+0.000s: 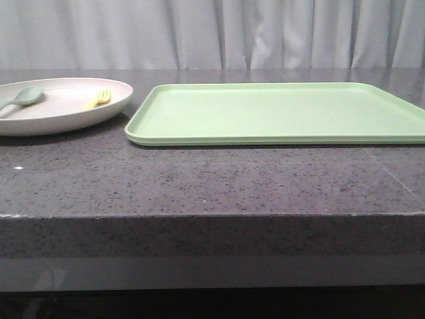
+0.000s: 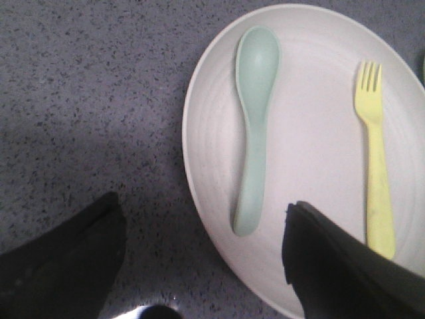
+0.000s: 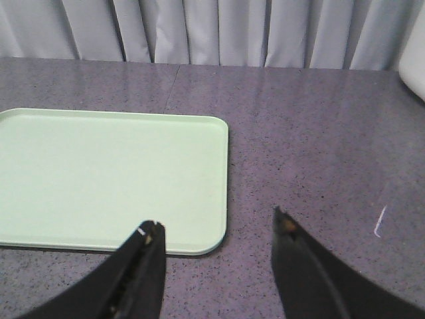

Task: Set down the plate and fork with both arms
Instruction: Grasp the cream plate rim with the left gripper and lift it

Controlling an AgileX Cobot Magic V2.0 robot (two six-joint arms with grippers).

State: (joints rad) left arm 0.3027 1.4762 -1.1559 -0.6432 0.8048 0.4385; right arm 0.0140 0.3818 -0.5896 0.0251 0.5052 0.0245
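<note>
**Plate and fork not yet picked up; both jaws released**

A pale pinkish-cream round plastic plate (image 1: 60,106) sits on the speckled grey stone tabletop (image 1: 199,179), at nine o'clock from a flat light-green rectangular tray (image 1: 279,113). On the plate lie a small yellow plastic fork (image 2: 374,159) and a grey-green spoon (image 2: 254,126). The left gripper (image 2: 202,259) hovers spread over the plate's edge; the right gripper (image 3: 219,266) hangs spread, empty, near the tray's corner. Risk: the spoon lies nearer the left jaws than the fork, inviting a wrong grasp; lifting the plate tilted could slide the cutlery off.

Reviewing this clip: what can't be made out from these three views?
- Plate: cut off by the left edge in the front view; its near rim is behind the left gripper's fingers in the left wrist view.
- Fork: handle end behind a finger there.
- Tray: cut off by the left edge in the right wrist view.
</note>
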